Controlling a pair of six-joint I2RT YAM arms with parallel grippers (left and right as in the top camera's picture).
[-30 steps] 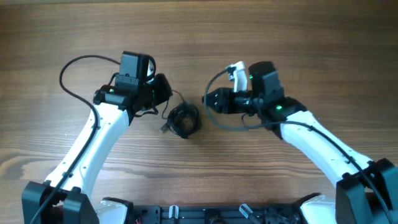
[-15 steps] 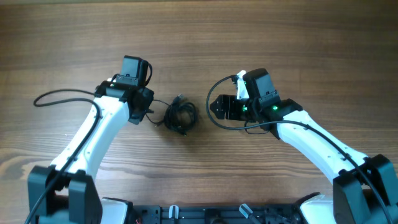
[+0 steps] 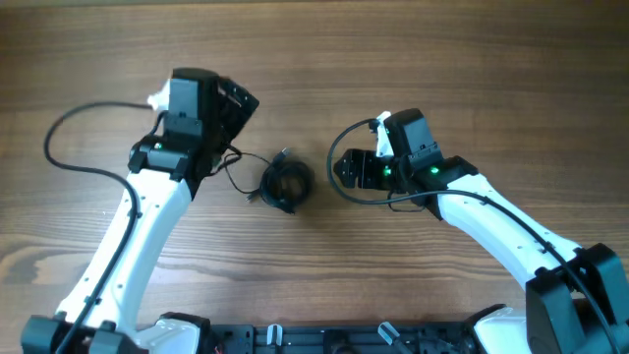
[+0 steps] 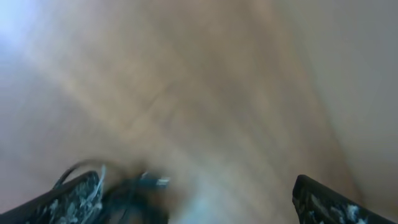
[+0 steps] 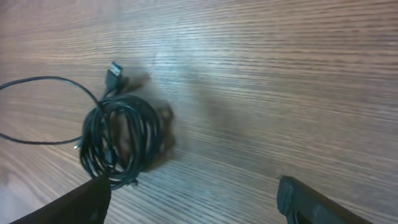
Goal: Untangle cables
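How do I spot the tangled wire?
Look at the middle of the wooden table, between the left arm and right arm. The cables lie there in a small round black bundle, much thinner than the thick cords on the arms, with a little plug sticking out.

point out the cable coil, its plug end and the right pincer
cables [image 5: 93,146]: right wrist view, coil's left rim
plug end [image 5: 115,68]: right wrist view, connector body
right pincer [image 3: 341,169]: overhead view, between fingertips

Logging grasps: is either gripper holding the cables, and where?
Nothing is held. The cables lie on the table; left gripper and right gripper are open.
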